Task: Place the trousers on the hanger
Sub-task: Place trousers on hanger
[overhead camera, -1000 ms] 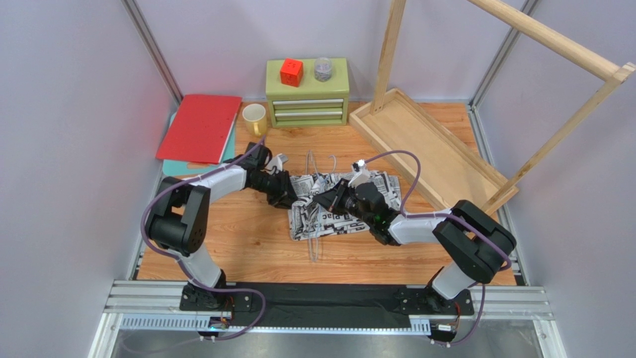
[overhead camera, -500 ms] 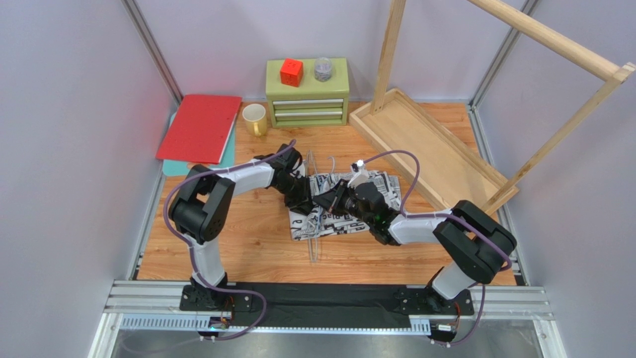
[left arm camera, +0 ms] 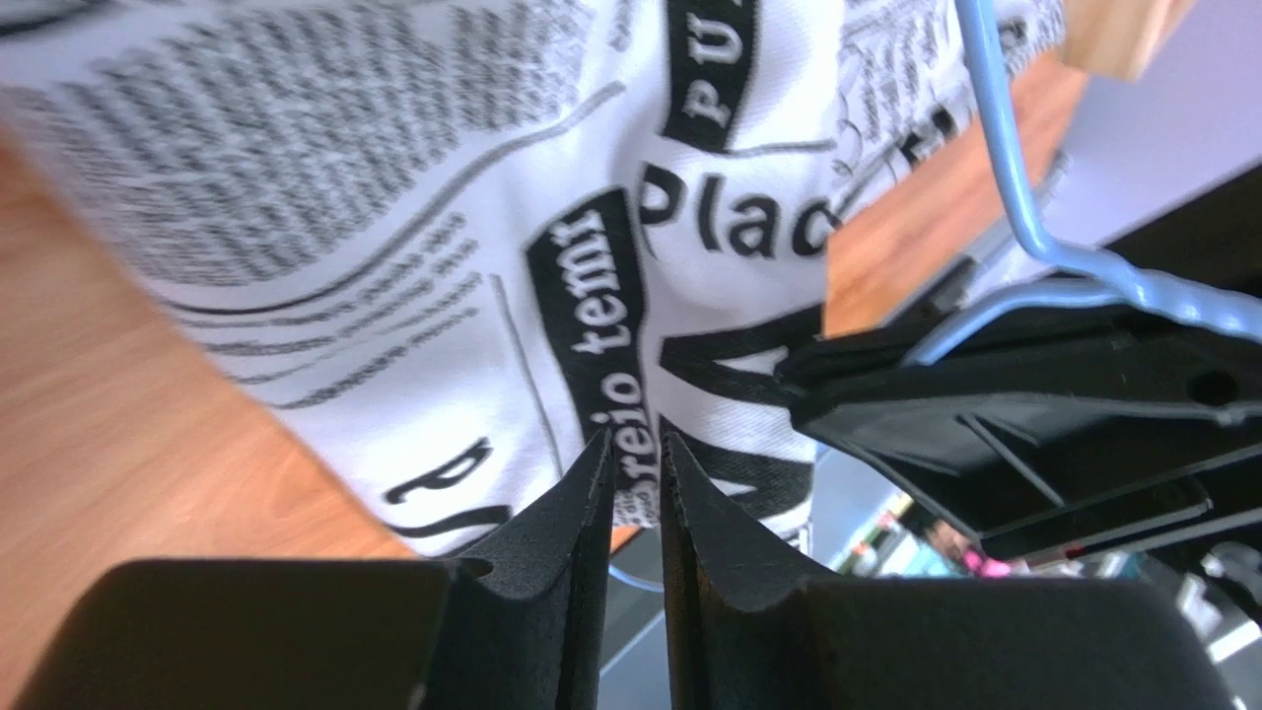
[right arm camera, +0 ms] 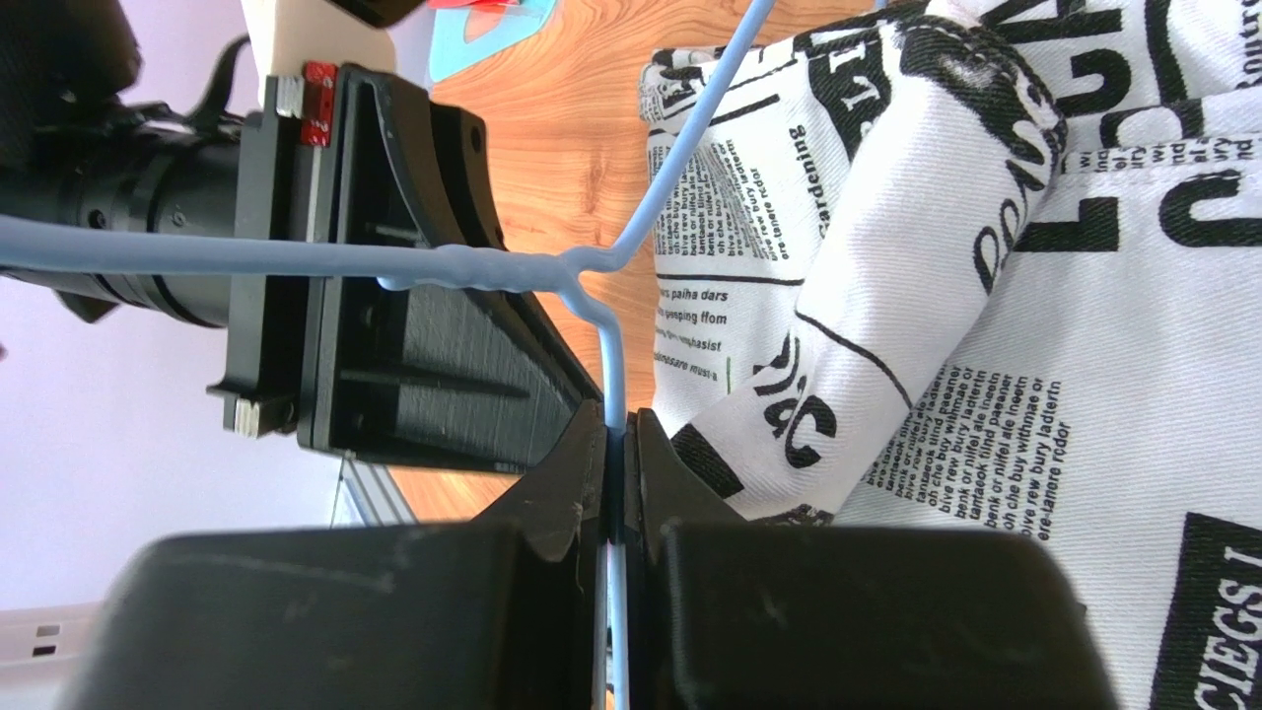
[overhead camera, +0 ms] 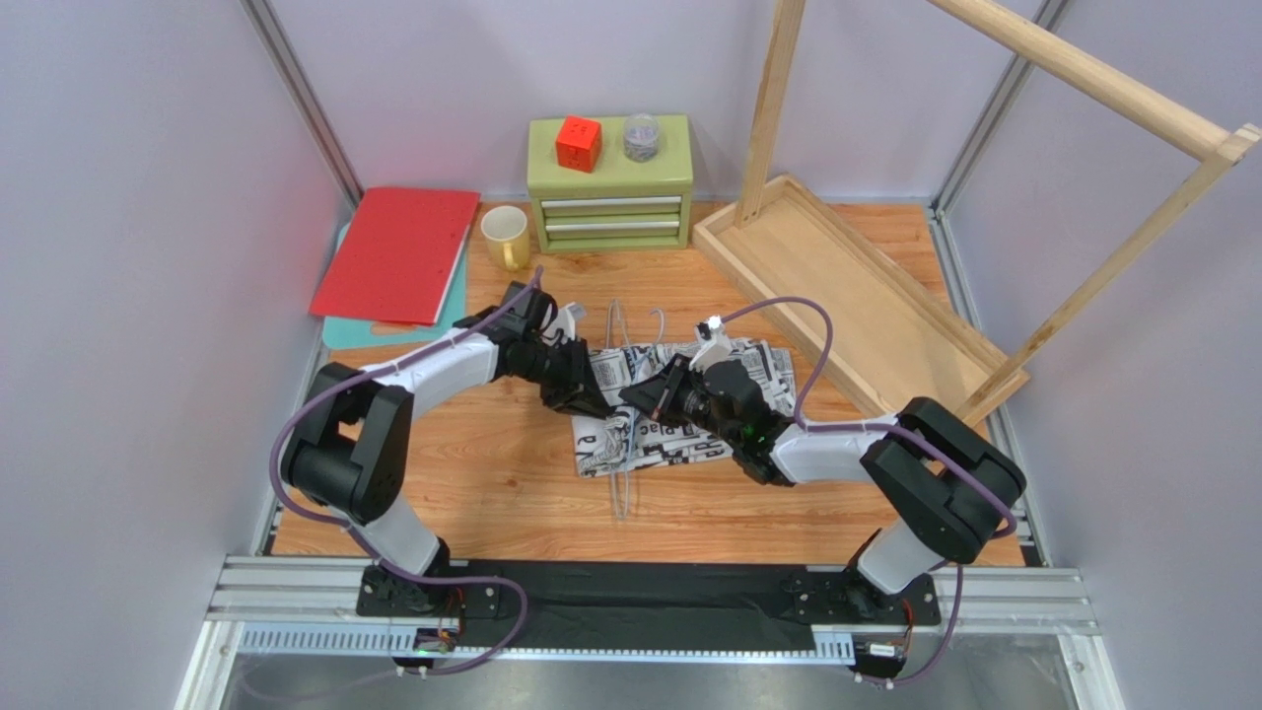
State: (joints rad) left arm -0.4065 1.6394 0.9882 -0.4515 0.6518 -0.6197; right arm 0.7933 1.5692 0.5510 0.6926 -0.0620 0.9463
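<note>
Overhead, the left gripper and right gripper faced each other almost tip to tip, low over the desk. The trousers lay crumpled beneath both of them and spread away under the right gripper. The hanger showed only as thin wire running out from under the cloth, on the near and far sides of the two grippers.

From the left wrist, the left gripper had its jaws drawn to a narrow slit, with its tips against a printed fold of the trousers directly ahead. Whether any cloth was nipped could not be told. Ahead and to its right sat the right gripper, with the hanger curving up from it.

From the right wrist, the right gripper was clamped on the hanger, and the wire ran straight up out of its tips to the twisted neck just ahead. The trousers bulged immediately to its right, touching the right finger. The left gripper stood close ahead on the left, behind the wire.
</note>
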